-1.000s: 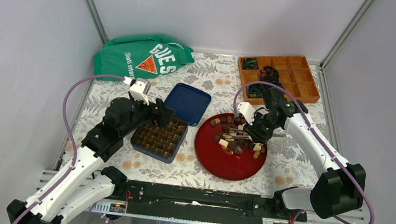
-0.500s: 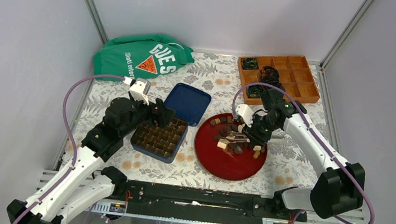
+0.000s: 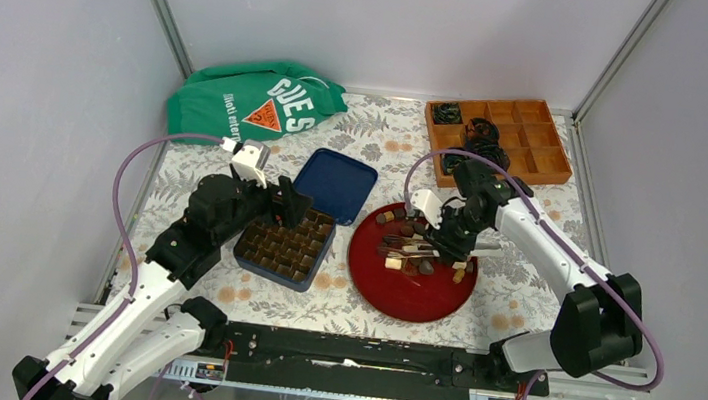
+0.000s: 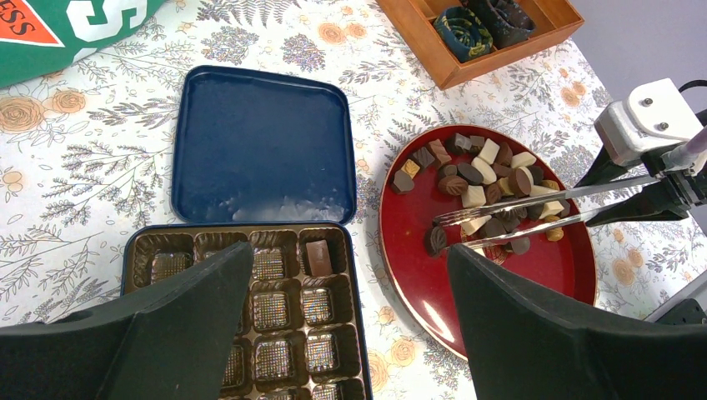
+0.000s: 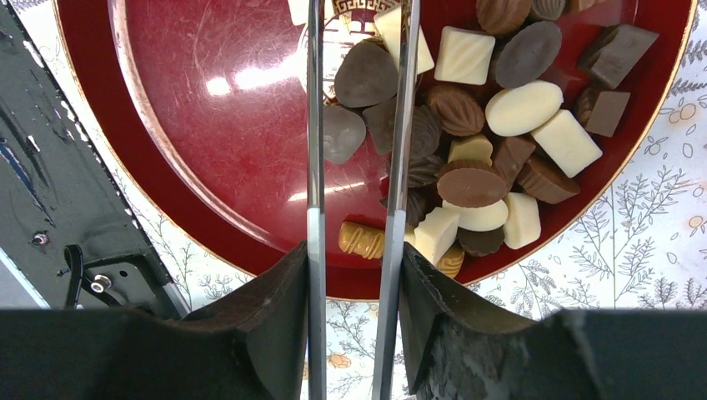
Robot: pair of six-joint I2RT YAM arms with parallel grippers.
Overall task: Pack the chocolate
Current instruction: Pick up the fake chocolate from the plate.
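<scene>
Presently clamps tongs (image 5: 315, 125) in right gripper (image 5: 353, 267), jaws part-closed. Straddles chocolate (image 5: 472, 183) on red plate (image 5: 208, 108) with prongs.

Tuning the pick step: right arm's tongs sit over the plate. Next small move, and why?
Probably lower the tongs and squeeze on one chocolate: their arms stand apart over the plate's pile, none visibly gripped, and the box is mostly empty.
</scene>
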